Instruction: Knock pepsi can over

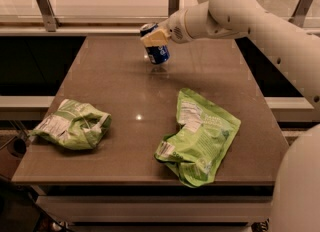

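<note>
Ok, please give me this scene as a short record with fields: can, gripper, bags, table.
can: dark blue, at the far side of the table, tilted with its top leaning left, not yet lying flat
gripper: at the can's upper part, reaching in from the right
left bag: green, crumpled, near the front left edge, apart from the can
right bag: green, bigger, front right, apart from the can
table: brown top, glossy

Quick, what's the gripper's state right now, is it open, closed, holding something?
Gripper: pressed against the top of the tilted pepsi can at the far side of the table; closed around it.
</note>
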Robot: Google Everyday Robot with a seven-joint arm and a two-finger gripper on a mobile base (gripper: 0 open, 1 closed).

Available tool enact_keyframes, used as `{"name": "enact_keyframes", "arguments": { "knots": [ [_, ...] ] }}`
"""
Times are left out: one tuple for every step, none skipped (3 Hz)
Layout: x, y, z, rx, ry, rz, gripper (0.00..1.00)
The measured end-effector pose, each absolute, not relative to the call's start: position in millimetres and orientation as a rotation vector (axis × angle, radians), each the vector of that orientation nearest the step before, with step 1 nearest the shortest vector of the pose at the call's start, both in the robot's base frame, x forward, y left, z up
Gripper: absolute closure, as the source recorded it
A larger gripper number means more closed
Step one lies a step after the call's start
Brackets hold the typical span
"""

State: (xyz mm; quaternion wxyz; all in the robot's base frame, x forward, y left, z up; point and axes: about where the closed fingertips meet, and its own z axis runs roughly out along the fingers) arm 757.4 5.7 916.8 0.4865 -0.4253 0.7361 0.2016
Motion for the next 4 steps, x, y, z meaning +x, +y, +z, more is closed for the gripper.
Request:
{"name": "enact_keyframes", "arguments": {
  "knots": [
    [759,-2,911,-1.106,1.874,0.406,1.00],
    [757,-7,901,-1.178,1.951,0.312,1.00],
    [755,-8,889,-1.257,2.028,0.191,1.00],
    [757,0,881,-1.354,2.068,0.065,1.00]
  ]
}}
